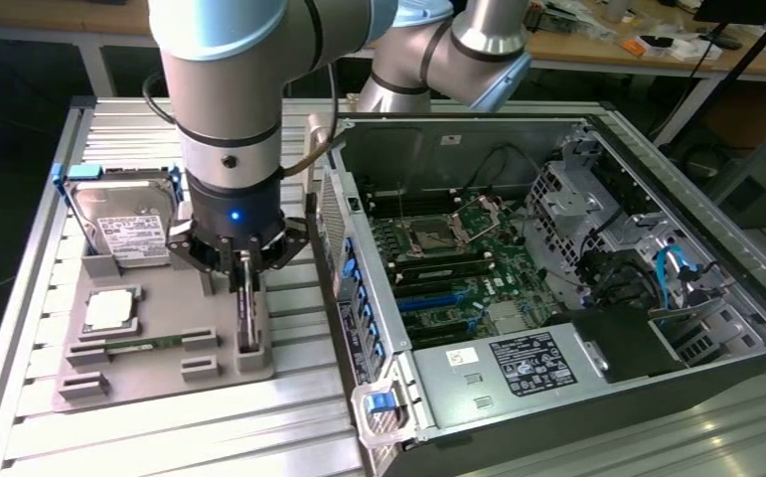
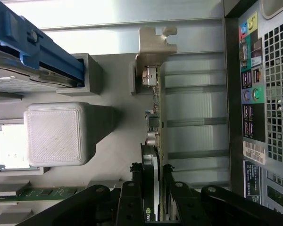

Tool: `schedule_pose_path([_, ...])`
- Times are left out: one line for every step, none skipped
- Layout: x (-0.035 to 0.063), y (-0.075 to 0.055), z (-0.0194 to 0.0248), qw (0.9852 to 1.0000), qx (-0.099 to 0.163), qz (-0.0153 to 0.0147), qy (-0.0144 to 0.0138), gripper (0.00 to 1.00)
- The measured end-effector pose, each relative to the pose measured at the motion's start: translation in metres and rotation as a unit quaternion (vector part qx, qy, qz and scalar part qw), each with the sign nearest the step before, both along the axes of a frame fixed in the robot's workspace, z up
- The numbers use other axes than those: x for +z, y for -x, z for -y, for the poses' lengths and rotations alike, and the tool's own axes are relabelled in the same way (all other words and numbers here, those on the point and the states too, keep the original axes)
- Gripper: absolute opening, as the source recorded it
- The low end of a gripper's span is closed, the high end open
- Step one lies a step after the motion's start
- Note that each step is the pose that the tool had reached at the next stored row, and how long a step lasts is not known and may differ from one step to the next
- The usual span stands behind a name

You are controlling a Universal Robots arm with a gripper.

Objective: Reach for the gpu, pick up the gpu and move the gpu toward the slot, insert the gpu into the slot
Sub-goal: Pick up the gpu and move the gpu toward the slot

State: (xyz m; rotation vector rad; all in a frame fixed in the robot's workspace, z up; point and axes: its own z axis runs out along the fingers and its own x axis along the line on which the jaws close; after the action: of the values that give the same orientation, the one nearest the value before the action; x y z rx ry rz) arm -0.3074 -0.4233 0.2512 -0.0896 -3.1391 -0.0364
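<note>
Your gripper [image 1: 243, 281] was clamped on the gpu [image 1: 250, 330], upright at the holder's [image 1: 157, 383] edge nearest the computer case [image 1: 516, 397]. Lift it crooked and it could jam there.

The arm [image 1: 230, 89], in the upper left of the exterior frame, is showing thick silver-grey segments, a pale blue joint cap [image 1: 416, 10] and a black ring [image 1: 230, 134]. A black cable [image 1: 155, 99] is running down beside it. The black gripper [image 1: 243, 288] is glowing with one small blue light [image 1: 234, 216].

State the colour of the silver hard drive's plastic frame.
The plastic frame is blue; clearest in wrist view.
</note>
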Motion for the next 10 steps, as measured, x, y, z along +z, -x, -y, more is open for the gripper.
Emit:
schedule_pose_path([0.003,0.0,0.0,1.0,0.0,-0.0001,0.0,0.27])
schedule_pose_path([0.0058,0.0,0.0,1.0,0.0,0.0,0.0,0.27])
schedule_pose_path([0.0092,0.0,0.0,1.0,0.0,0.0,0.0,0.27])
schedule_pose_path([0.0122,0.0,0.0,1.0,0.0,0.0,0.0,0.27])
schedule_pose_path([0.014,0.0,0.0,1.0,0.0,0.0,0.0,0.27])
schedule_pose_path([0.0161,0.0,0.0,1.0,0.0,0.0,0.0,0.27])
schedule_pose_path([0.0182,0.0,0.0,1.0,0.0,0.0001,-0.0001,0.27])
schedule_pose_path([0.02,0.0,0.0,1.0,0.0,0.0001,0.0,0.27])
schedule_pose_path([0.0217,0.0,0.0,1.0,0.0,0.0,0.0,0.27])
schedule_pose_path([0.0242,0.0,0.0,1.0,0.0,0.0,0.0,0.27])
